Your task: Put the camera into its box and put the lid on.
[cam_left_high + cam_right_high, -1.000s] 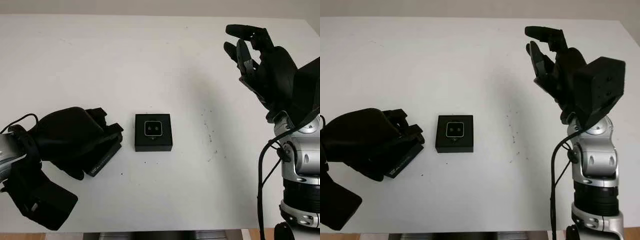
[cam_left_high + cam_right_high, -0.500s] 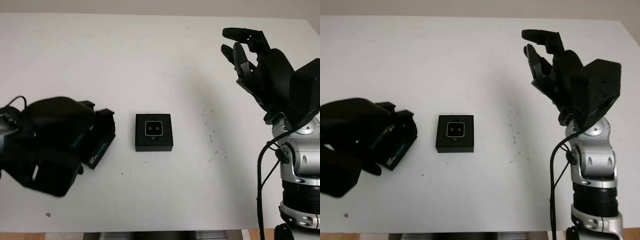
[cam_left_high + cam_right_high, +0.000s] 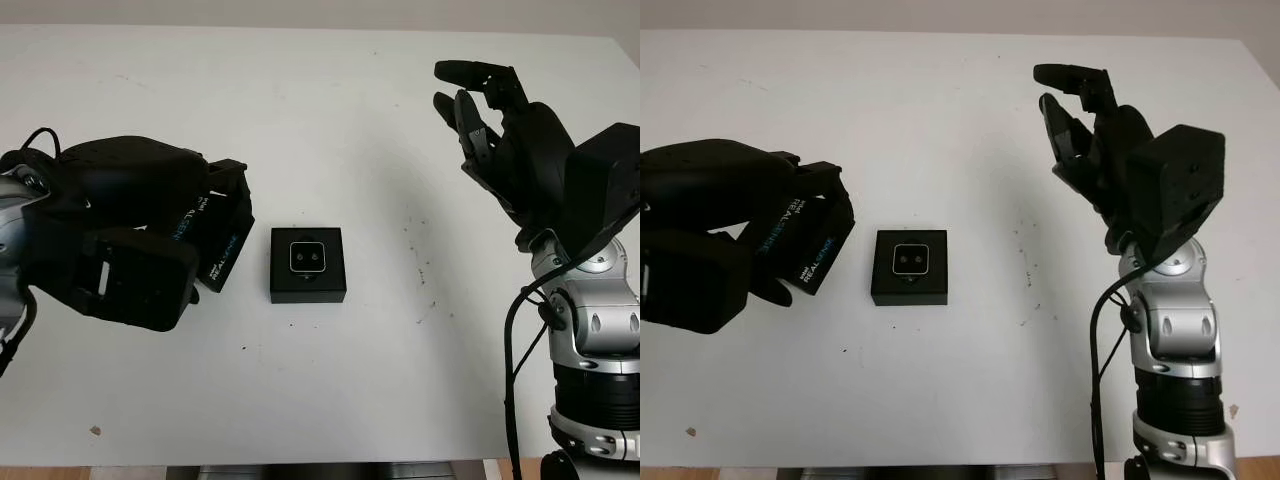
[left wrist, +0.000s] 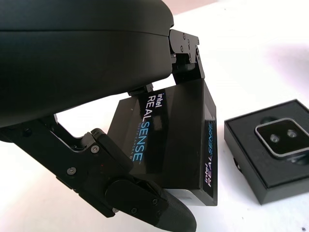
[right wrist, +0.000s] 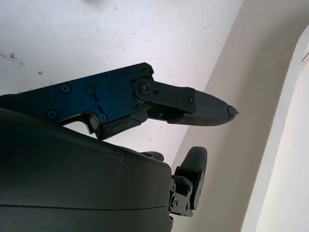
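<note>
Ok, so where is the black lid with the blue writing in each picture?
Left eye view: the lid is left of the middle, held tilted in the left hand.
Right eye view: the lid sits further left, same hold.
Left wrist view: the lid is central, between the fingers.
Right wrist view: not in it.
Shared landmark: the box with the camera inside, beside the lid.

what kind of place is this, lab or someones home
Most likely a lab or test bench: a bare white table, a humanoid's left hand holding a RealSense lid beside the open box, right hand raised.
</note>
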Available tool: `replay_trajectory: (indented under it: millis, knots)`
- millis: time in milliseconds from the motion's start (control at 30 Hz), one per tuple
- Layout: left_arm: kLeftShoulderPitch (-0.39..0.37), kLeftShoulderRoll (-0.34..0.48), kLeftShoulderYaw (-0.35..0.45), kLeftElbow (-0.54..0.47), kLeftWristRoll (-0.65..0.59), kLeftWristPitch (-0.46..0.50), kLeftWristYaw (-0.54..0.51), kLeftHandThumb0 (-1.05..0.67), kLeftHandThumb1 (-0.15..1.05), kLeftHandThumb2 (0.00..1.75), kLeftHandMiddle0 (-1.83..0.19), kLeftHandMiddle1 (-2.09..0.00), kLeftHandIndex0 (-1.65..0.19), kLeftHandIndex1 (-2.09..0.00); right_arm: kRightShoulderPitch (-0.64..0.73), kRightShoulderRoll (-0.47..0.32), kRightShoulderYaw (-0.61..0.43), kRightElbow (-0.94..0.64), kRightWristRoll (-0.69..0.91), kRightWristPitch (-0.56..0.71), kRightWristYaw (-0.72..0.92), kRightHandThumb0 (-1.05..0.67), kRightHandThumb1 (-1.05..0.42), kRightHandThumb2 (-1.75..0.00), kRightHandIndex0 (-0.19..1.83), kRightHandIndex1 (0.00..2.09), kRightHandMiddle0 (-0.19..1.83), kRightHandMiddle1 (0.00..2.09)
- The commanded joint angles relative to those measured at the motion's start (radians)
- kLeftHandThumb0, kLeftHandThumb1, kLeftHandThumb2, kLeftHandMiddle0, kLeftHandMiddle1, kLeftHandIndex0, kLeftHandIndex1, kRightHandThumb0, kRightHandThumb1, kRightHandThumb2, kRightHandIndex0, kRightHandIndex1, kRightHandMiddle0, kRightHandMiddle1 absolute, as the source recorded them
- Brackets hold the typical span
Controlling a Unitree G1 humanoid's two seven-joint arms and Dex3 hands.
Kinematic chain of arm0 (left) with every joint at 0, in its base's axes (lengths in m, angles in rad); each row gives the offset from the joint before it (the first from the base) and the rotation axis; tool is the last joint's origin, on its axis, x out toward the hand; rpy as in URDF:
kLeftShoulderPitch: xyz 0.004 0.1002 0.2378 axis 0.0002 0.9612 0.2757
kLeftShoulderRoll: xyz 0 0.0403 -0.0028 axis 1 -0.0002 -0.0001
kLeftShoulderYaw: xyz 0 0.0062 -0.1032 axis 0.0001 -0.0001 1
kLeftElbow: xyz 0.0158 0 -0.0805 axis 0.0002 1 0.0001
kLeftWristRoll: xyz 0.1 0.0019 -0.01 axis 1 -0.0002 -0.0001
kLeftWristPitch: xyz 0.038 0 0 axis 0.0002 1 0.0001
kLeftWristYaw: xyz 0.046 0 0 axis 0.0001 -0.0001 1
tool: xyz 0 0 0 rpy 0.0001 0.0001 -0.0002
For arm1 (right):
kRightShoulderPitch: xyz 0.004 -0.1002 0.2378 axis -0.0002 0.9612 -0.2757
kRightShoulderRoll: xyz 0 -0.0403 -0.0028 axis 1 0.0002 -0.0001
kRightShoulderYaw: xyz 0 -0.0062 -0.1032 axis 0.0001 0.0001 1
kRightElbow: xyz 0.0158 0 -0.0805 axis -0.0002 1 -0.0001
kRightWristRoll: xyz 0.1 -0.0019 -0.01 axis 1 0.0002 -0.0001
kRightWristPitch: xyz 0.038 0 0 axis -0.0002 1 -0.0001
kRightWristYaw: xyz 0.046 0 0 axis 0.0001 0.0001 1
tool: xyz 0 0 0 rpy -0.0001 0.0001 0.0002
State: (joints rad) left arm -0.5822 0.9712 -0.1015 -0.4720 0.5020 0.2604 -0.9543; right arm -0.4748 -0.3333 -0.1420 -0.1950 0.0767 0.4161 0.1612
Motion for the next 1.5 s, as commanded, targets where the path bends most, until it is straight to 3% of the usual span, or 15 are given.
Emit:
replay_trajectory:
  millis: [0,100,300,500,1067,1300,1467]
  knots:
    - [-0.043,-0.014,-0.028,-0.028,0.025,0.012,-0.013,-0.36,1.05,0.35,-0.75,-2.09,-0.4,-2.09,0.009,0.003,0.0,-0.009,0.0,-0.015,-0.001,-0.62,-1.05,-0.59,0.26,0.11,-0.19,1.1]
    - [-0.087,-0.044,-0.08,-0.036,0.074,0.046,-0.042,-0.36,1.05,0.35,-0.9,-2.09,-0.48,-2.09,0.003,0.01,0.002,-0.006,0.009,-0.008,0.005,-0.63,-1.05,-0.59,0.24,0.1,-0.19,1.09]
    - [-0.17,-0.111,-0.158,-0.011,0.151,0.059,-0.078,-0.34,1.05,0.34,-0.87,-2.09,-0.44,-2.09,0.005,0.016,0.021,-0.01,-0.01,-0.013,-0.006,-0.63,-1.05,-0.6,0.22,0.1,-0.19,1.09]
    - [-0.222,-0.186,-0.208,0.034,0.209,0.086,-0.104,-0.35,1.05,0.31,-1.06,-2.09,-0.52,-2.09,0.009,0.022,0.021,-0.017,-0.017,-0.009,-0.01,-0.62,-1.05,-0.61,0.23,0.11,-0.19,1.09]
    - [-0.263,-0.27,-0.204,0.086,0.159,0.069,-0.138,-0.36,1.05,0.34,-1.01,-2.09,-0.6,-2.09,-0.001,0.038,0.036,0.004,-0.035,-0.023,-0.023,-0.63,-1.05,-0.59,0.23,0.12,-0.19,1.16]
    - [-0.203,-0.26,-0.172,0.079,0.073,-0.044,-0.07,-0.36,1.05,0.35,-0.84,-2.09,-0.32,-2.09,0.005,0.043,0.039,0.001,-0.04,-0.024,-0.027,-0.63,-1.05,-0.59,0.22,0.13,-0.19,1.14]
    - [-0.174,-0.25,-0.162,0.08,0.052,-0.126,-0.01,-0.33,1.05,0.34,-0.88,-2.09,-0.33,-2.09,0.008,0.049,0.04,-0.007,-0.041,-0.019,-0.034,-0.62,-1.05,-0.58,0.23,0.13,-0.19,1.15]
